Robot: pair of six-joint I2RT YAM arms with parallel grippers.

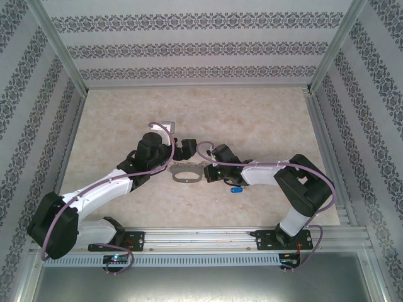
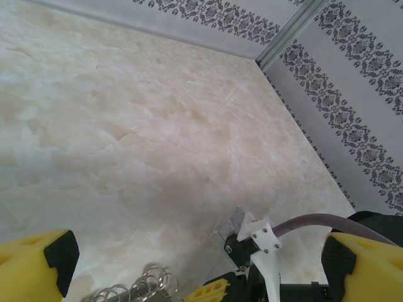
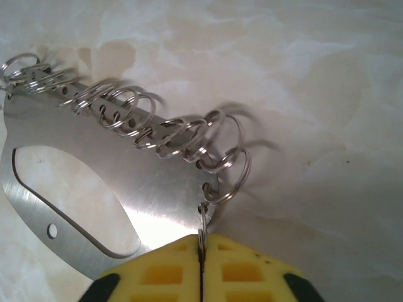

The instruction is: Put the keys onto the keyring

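Hovering at the left, the left end effector (image 1: pixel 184 150) had its yellow fingers (image 2: pixel 38 267) spread wide and held nothing. It was poised over the ringed edge of the keyring (image 1: pixel 187 172). The keyring was a flat grey metal plate with a large cut-out and a row of small split rings (image 3: pixel 189 141) along one edge. It lay flat on the marbled surface (image 1: pixel 126 119) between the two end effectors. To its right, the right end effector (image 3: pixel 201 242) was pinched shut on the last of the split rings, at the plate's corner. Further right, the blue-headed key (image 1: pixel 236 189) lay on the surface just beside the right arm, near the keyring but apart from it, and in no grip.

By my judgement the step in hand was securing a ring, and threading had not begun. The next move would call for lifting the keyring by the held ring and bringing it to the open left end effector.
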